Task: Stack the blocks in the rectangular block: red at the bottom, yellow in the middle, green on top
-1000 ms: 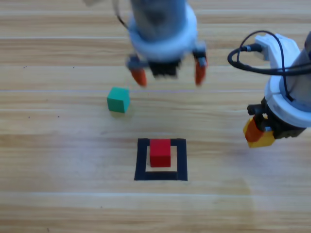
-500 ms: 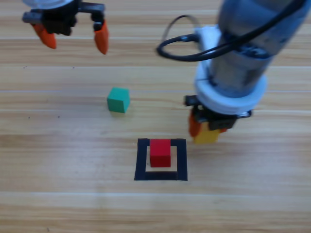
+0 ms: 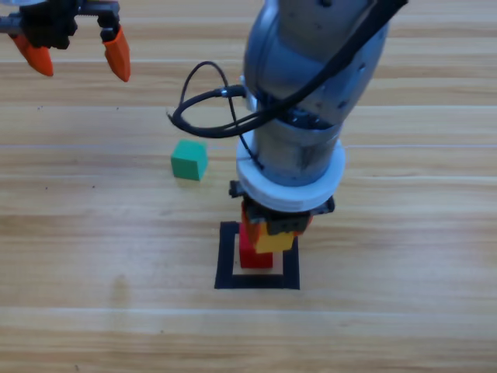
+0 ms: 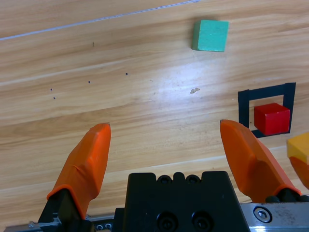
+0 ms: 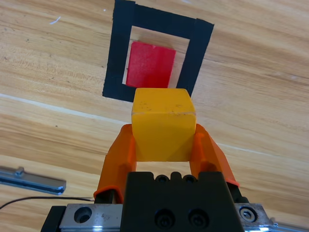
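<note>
Right gripper [image 3: 273, 230] is the one I have at work: its two orange jaws are clamped on opposite faces of the yellow cube [image 5: 163, 123], which fills the gap between them and sticks out past the fingertips. From the wrist camera, the red cube [image 5: 150, 64] lies just beyond the yellow one, inside the rectangular block [image 5: 119, 50] of dark tape, with a band of bare wood showing between the red cube and the tape on every side but the near one. In the high view the yellow cube [image 3: 273, 241] overlaps the upper right part of the red cube [image 3: 253, 255]; I cannot tell whether the two touch or whether the yellow one is held clear above it. The tape outline [image 3: 227, 264] shows around both, its far strip mostly hidden under the arm.

Off at the far left of that gripper, near the top corner of the high view, I have the left gripper [image 3: 74, 48] waiting, jaws spread wide with nothing between them. Its own camera shows the green cube [image 4: 210, 35] ahead and to the right of its fingertips, sitting alone on the wooden table [image 4: 120, 87], well apart from the tape square. In the high view the green cube [image 3: 189, 160] sits to the left of the right gripper, beside its arm.
</note>
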`<state>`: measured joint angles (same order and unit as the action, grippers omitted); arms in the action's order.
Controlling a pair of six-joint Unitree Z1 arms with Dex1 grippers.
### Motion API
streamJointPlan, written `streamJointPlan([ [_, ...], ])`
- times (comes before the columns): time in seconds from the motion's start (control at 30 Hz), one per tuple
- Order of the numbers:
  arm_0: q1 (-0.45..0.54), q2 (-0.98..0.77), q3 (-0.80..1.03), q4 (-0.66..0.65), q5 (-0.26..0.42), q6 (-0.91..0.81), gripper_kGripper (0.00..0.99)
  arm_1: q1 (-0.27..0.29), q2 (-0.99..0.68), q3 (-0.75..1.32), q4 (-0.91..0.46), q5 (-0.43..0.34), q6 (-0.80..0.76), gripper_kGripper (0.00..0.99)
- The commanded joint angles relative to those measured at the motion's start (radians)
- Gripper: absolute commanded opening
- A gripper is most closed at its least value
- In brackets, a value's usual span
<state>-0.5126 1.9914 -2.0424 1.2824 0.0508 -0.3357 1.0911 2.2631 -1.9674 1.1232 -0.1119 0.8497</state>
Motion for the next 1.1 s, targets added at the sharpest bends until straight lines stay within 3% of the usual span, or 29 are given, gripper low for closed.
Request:
streamJointPlan([
  [0.03, 0.023, 0.018, 0.028, -0.002, -0.017, 0.009, 0.963, 0.026, 0.112, -0.065, 0.050, -0.046, 0.026, 0.000],
  [1.1, 0.025, 0.060, 0.083, -0.061, -0.015, 0.010, 0.960, 0.026, 0.185, -0.168, 0.066, -0.069, 0.121, 0.000],
])
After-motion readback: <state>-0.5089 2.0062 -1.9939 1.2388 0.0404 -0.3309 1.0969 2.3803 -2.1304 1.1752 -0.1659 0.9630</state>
